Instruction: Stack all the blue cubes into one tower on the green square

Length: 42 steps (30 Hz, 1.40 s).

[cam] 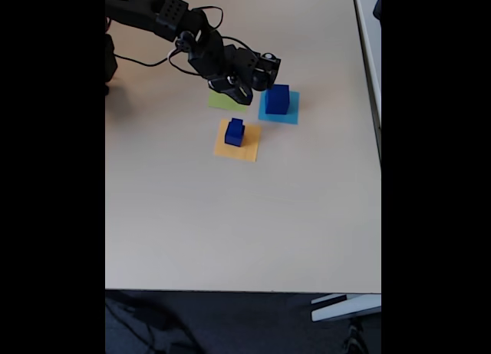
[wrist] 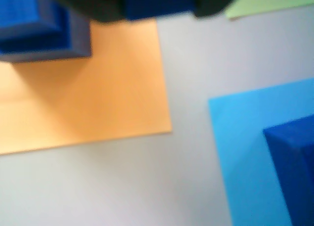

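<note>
In the wrist view my gripper (wrist: pixel 159 12) sits at the top edge, its dark jaws closed on a small blue cube (wrist: pixel 157 1). In the fixed view the gripper (cam: pixel 248 91) hangs over the right edge of the green square (cam: pixel 222 101), whose corner (wrist: pixel 265 3) shows at the wrist view's top right. A stack of two blue cubes (cam: pixel 235 131) (wrist: pixel 39 25) stands on the orange square (cam: pixel 244 148) (wrist: pixel 93 98). The largest blue cube (cam: pixel 277 98) (wrist: pixel 294 167) rests on the cyan square (cam: pixel 288 114) (wrist: pixel 240 147).
The three paper squares lie close together on a pale table (cam: pixel 230 231). The arm (cam: pixel 161 12) with its cables reaches in from the top left. The table's right edge (cam: pixel 379 139) is well away from the cyan square.
</note>
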Available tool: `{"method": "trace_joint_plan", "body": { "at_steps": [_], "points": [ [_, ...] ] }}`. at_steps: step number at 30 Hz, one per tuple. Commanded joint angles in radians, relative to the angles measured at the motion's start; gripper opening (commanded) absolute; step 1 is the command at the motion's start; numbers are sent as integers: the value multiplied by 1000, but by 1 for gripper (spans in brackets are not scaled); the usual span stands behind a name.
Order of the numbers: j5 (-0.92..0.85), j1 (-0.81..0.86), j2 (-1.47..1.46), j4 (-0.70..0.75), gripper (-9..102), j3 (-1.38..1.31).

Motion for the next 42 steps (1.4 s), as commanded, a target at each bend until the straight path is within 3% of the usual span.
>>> {"method": "trace_joint_plan", "body": {
  "at_steps": [1, 13, 42],
  "points": [
    [-15, 18, 84, -14, 4, -8],
    [-5, 31, 138, -140, 4, 149],
    [-69, 121, 166, -72, 3, 110]
  ]
}}
